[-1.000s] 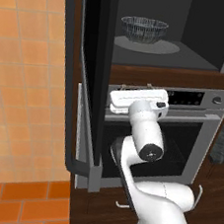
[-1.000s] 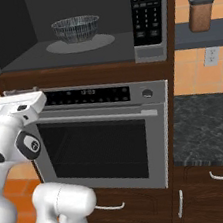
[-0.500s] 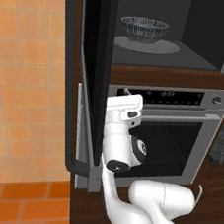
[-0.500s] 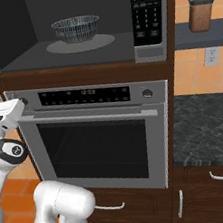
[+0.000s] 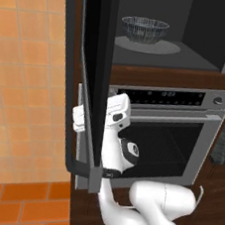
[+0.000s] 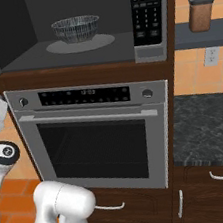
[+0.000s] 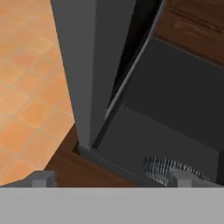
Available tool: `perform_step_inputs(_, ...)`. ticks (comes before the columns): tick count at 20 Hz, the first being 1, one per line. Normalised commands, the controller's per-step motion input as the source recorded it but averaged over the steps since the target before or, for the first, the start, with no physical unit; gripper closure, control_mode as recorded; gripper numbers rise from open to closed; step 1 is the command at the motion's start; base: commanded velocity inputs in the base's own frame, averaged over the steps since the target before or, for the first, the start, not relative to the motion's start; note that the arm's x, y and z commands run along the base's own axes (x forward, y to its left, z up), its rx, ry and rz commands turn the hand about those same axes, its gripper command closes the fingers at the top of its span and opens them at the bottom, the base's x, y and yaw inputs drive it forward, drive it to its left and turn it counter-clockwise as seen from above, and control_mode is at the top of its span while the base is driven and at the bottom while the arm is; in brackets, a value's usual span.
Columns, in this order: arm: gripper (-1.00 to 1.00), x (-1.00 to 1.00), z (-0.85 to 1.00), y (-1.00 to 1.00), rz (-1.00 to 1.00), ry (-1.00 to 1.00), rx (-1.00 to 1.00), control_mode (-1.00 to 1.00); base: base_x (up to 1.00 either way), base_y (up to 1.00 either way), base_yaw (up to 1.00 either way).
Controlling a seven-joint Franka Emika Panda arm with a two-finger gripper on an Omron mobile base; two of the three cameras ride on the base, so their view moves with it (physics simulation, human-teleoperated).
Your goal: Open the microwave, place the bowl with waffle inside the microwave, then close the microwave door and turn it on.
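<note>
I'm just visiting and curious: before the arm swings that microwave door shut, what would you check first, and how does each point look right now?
1. Bowl on the turntable inside the microwave: ok.
2. Bowl clear of the door's path: ok.
3. Microwave door closed: not ok, it stands wide open.
4. Tool open and holding nothing: ok.
5. Tool touching the door: cannot tell.
6. Waffle in bowl: cannot tell.

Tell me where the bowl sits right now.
The bowl sits on the grey turntable inside the open microwave, left of its button panel and above the silver oven in the right base view.
</note>
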Motion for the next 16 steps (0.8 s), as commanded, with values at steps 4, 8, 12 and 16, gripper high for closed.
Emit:
perform_step_inputs(4, -1.0, -0.47, 0.0, 0.71, -0.14, 0.0, -0.11, -1.0, 0.0, 0.0, 0.0)
perform_step_inputs(8, -1.0, -0.58, 0.0, 0.63, -0.13, 0.0, -0.08, -1.0, 0.0, 0.0, 0.0)
perform_step_inputs(12, -1.0, -0.57, 0.0, 0.67, -0.13, 0.0, -0.08, -1.0, 0.0, 0.0, 0.0)
perform_step_inputs(16, -1.0, -0.54, -0.01, 0.74, -0.14, -0.01, -0.07, -1.0, 0.0, 0.0, 0.0)
